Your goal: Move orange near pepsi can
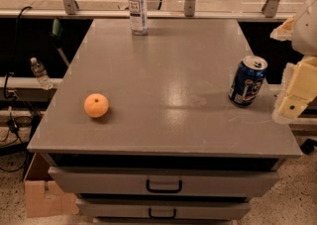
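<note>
The orange (96, 105) is a small round bright-orange fruit that lies on the grey table top (163, 70) near its front left. The pepsi can (247, 81) is dark blue with a silver top and stands upright near the right edge of the table. My gripper (295, 95) is a cream-coloured assembly at the right edge of the view, just right of the can and past the table's right edge. It holds nothing and is far from the orange.
A clear plastic water bottle (137, 4) stands at the back centre of the table. The cabinet has drawers with black handles (164, 186) at the front. A cardboard box (43, 195) sits on the floor at lower left. A small bottle (40, 73) lies on a ledge at left.
</note>
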Controlling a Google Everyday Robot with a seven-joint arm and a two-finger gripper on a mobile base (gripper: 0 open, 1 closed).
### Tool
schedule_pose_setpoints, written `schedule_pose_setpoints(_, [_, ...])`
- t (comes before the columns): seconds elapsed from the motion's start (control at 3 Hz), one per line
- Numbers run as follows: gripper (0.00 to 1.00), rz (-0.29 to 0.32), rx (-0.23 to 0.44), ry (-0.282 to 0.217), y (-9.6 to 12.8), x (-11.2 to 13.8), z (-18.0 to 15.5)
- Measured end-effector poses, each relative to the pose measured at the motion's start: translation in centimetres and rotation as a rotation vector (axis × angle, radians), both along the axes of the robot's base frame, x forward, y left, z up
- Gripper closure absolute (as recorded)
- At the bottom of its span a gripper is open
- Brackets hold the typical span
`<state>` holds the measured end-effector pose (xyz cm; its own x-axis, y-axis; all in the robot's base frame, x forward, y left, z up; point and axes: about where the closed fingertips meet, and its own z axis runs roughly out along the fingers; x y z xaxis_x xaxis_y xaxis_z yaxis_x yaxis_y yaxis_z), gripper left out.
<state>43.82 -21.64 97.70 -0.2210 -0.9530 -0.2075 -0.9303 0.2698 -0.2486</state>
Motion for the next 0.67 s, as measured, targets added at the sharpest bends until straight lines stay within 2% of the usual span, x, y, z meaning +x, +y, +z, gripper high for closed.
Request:
schedule_pose_setpoints(0.33, [0.00,0.000,0.000,0.000,0.0,0.0,0.0])
schedule_pose_setpoints(0.67, [0.00,0.073,0.043,-0.023,3.2,0.8,0.6])
